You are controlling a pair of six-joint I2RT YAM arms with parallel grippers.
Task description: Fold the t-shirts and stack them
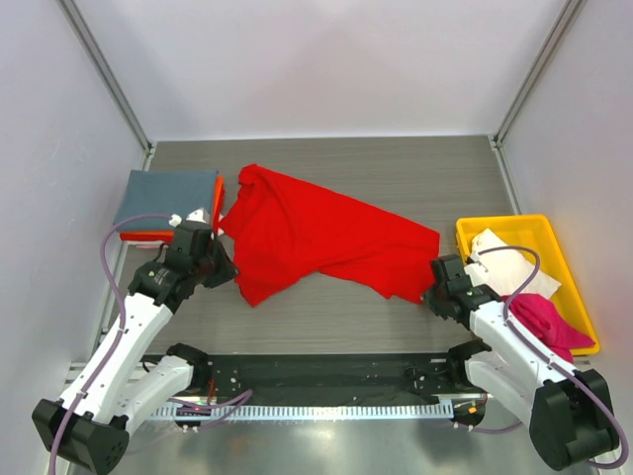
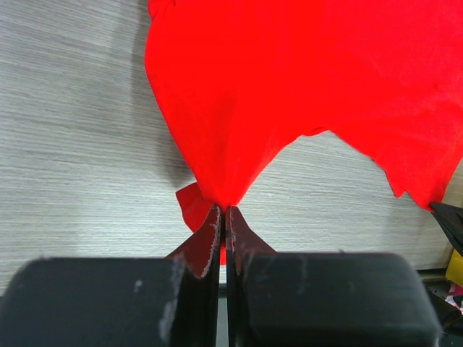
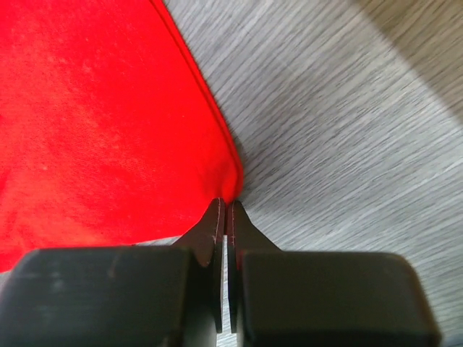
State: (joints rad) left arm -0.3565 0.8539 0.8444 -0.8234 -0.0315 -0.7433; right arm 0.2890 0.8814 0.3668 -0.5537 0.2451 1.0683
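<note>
Right now the red t-shirt (image 1: 316, 242) lies crumpled on the table (image 1: 396, 163), long axis approx 10-to-4 o'clock, w/ L jaws clamped on its 9 o'clock edge, R jaws clamped on its 4 o'clock corner.

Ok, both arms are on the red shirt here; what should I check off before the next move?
1. Left gripper shut on the red t-shirt edge: ok.
2. Right gripper shut on its hem corner: ok, though a thin bite.
3. Shirt lying flat: not ok, bunched and creased.
4. Red cloth apart from the folded grey-blue t-shirt: cannot tell.
</note>
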